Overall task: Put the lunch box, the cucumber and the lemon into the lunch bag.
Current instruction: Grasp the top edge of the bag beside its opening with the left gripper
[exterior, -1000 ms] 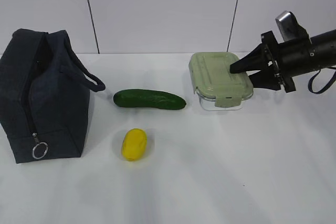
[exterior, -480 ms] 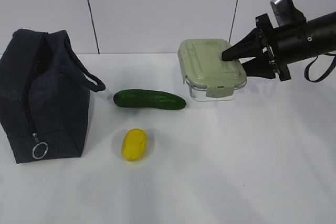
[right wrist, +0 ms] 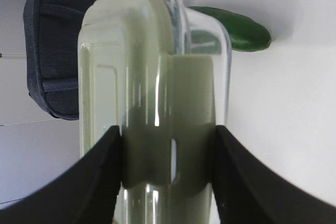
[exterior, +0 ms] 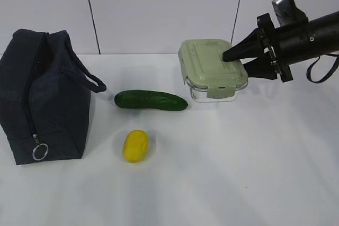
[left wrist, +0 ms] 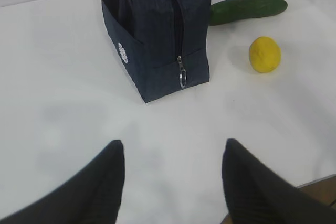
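Note:
The lunch box (exterior: 212,67), clear glass with a sage-green lid, hangs above the table at the right, tilted. My right gripper (exterior: 235,62) is shut on its right end, one finger on the lid and one under the glass (right wrist: 168,145). On the table's middle lies the dark green cucumber (exterior: 151,100), with the yellow lemon (exterior: 135,145) in front of it. The navy lunch bag (exterior: 42,96) stands at the left, zipper ring at its front. My left gripper (left wrist: 172,150) is open over bare table, short of the lunch bag (left wrist: 155,30), the lemon (left wrist: 264,54) and the cucumber (left wrist: 247,9).
A white wall with dark seams (exterior: 90,11) runs behind the table. The table's near edge (left wrist: 320,182) shows at the lower right of the left wrist view.
The right gripper has lifted the lunch box off the table and carried it up and a little left. In the last half second it has barely moved. The left arm is still.

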